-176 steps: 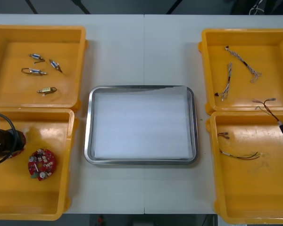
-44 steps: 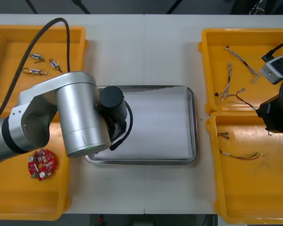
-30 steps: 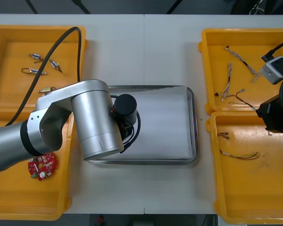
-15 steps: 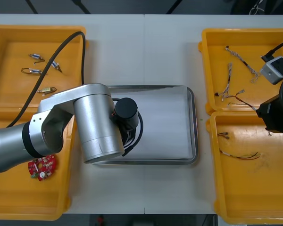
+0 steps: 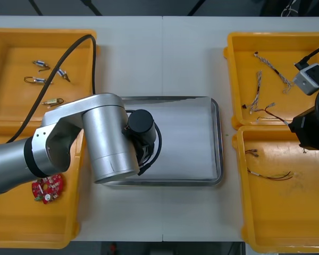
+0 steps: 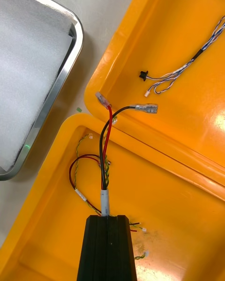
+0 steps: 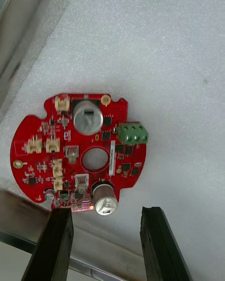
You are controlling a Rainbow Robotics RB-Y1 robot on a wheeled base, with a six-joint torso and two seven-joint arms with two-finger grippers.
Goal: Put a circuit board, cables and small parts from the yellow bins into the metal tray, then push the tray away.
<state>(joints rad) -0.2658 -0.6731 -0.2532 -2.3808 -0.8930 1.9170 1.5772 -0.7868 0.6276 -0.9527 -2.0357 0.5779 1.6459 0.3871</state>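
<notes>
Two black fingers of the left gripper (image 7: pixel 105 210) stood apart over the metal tray (image 5: pixel 218 159), clamping nothing. Between and just beyond their tips a round red circuit board (image 7: pixel 79 150) lay flat on the tray's white foam lining (image 7: pixel 168 51), close to the tray's rim. From the front I saw that arm reaching in over the tray's left part. My right gripper (image 6: pixel 107 218) had its fingers pressed together on a black and red cable (image 6: pixel 105 199), gripping it at its white sleeve. The cable's two metal-tipped ends pointed over the wall between the two right yellow bins (image 5: pixel 279 212). A white strip label on the board carried print too fine for me to read. A second circuit board (image 5: pixel 47 188) lay in the near left bin and small metal parts (image 5: pixel 42 79) in the far left one. Twisted blue and white cables (image 5: pixel 258 90) lay in the far right bin, and a red and yellow cable (image 5: pixel 268 175) in the near right one. The light table (image 5: pixel 165 58) had a seam down its middle, with dark floor beyond its far edge.
</notes>
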